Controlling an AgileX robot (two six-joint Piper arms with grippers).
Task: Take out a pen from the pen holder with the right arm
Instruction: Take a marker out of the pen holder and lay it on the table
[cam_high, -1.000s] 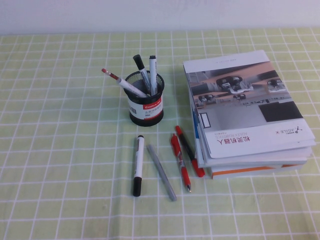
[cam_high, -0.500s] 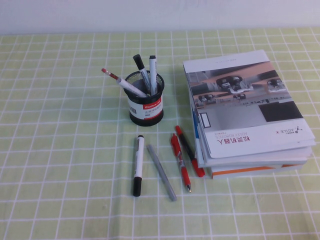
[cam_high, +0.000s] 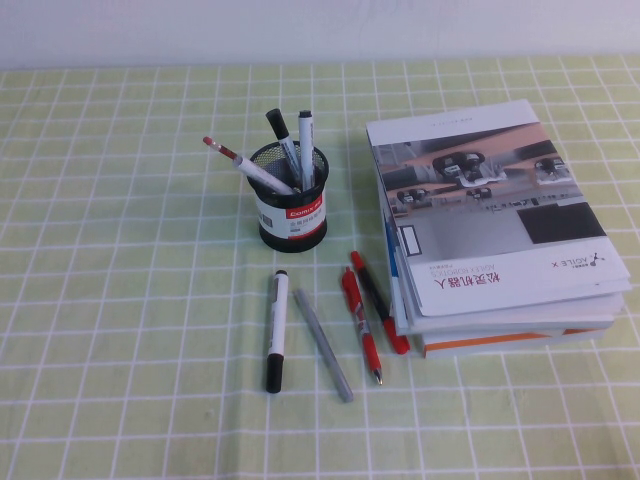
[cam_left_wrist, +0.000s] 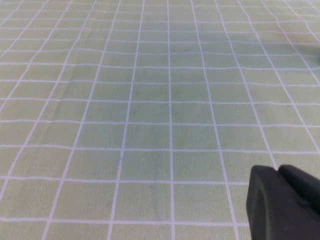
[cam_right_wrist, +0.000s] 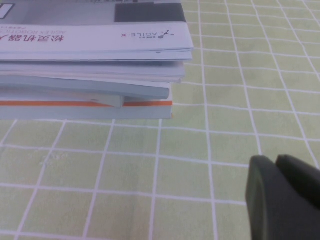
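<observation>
Currently the black mesh pen holder (cam_high: 290, 210) is standing just left of centre in the high view, with three pens (cam_high: 305, 140) leaning out of its top. Below it, four more pens (cam_high: 276, 330) are lying on the green checked cloth (cam_high: 120, 300). The right gripper (cam_right_wrist: 276, 165) is hovering clenched and empty over the cloth beside the stack of books (cam_high: 490, 220), and the left gripper (cam_left_wrist: 280, 175) is hovering clenched over bare cloth.

pen holder (cam_high: 291, 222) 1 | pens in holder (cam_high: 305, 135) 3 | loose pens (cam_high: 276, 330) 4 | book stack (cam_high: 490, 210) 1
</observation>
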